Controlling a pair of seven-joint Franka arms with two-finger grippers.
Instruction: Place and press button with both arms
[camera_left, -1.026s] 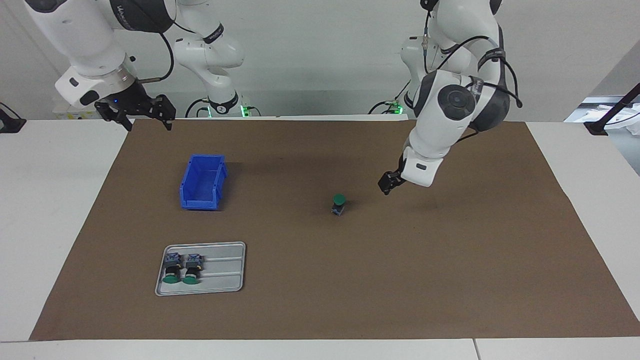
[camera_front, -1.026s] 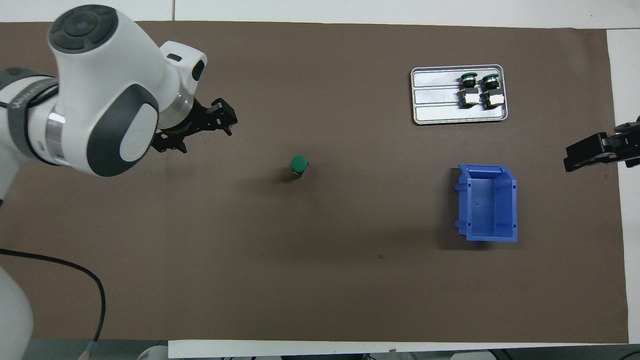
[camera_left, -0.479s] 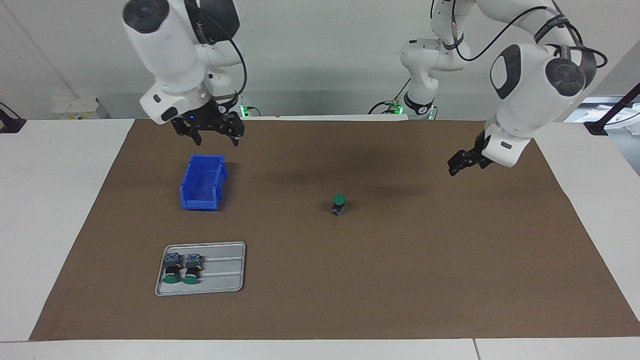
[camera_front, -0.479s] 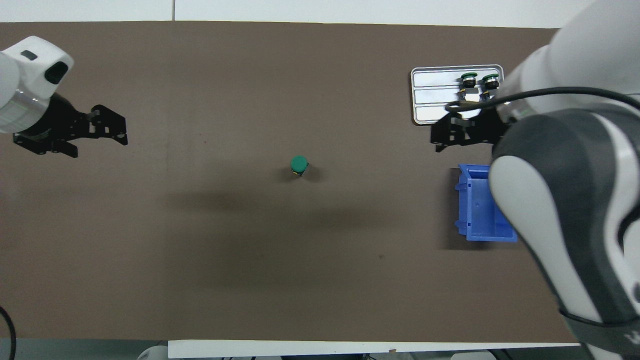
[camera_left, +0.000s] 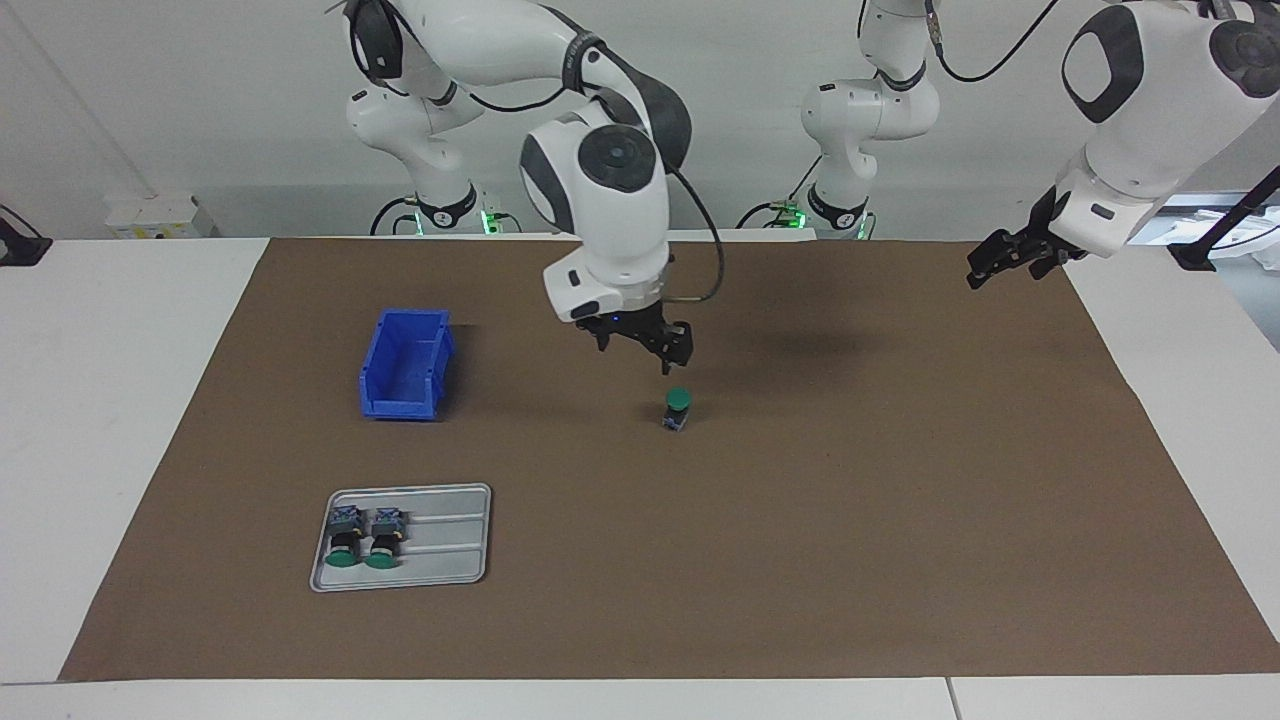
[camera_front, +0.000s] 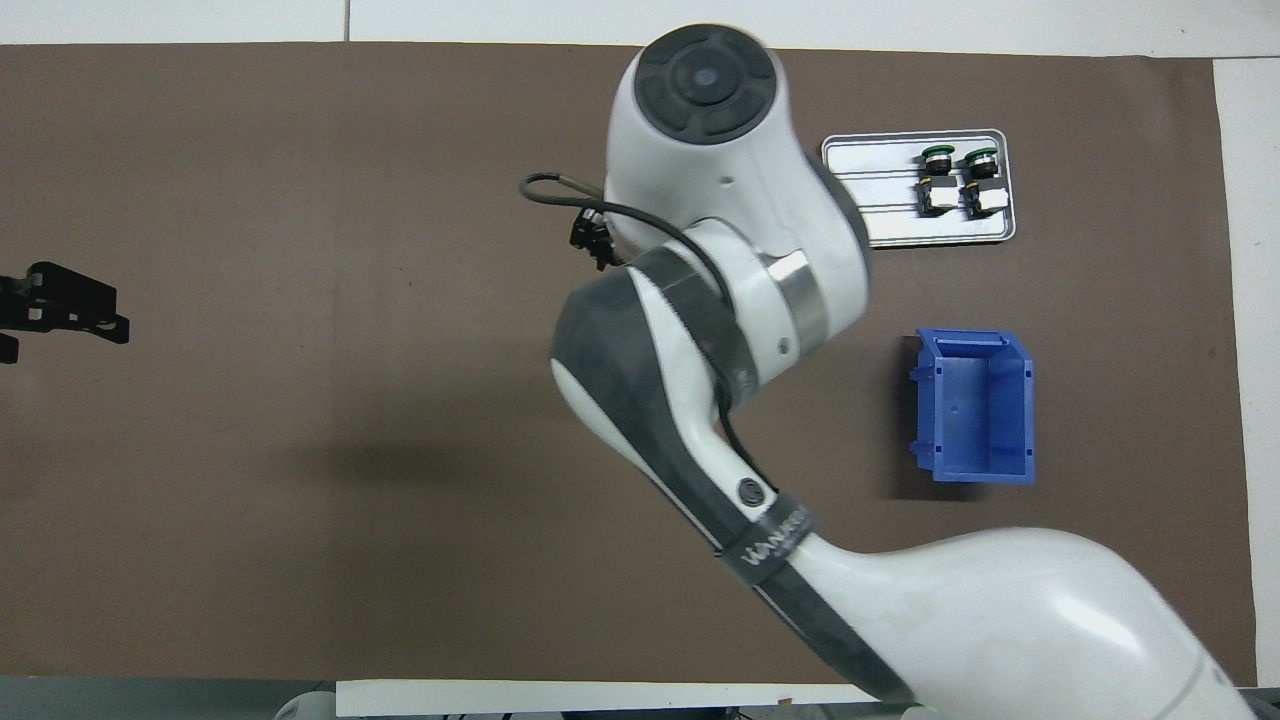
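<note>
The right gripper (camera_left: 645, 350) hangs open and empty just above the button (camera_left: 678, 409), hiding it overhead; the left gripper (camera_left: 1010, 262), open and empty, is over the mat's edge (camera_left: 1100, 330).

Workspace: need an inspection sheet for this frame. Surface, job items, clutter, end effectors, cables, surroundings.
Surface: brown mat on a white table; no spills seen.
Job's things: button upright mid-mat, green cap up, untouched.
Clutter: blue bin, toward the right arm's end, nothing seen in it; grey tray farther from the robots, two more buttons lying on it.
End effectors: right end effector open, empty, above the mat just farther from the robots than the button; left end effector open, empty, raised over the mat's edge at the left arm's end.
Cables: black cable looped at the right wrist; none on the mat.
Surroundings: white wall; small white box behind the table.
</note>
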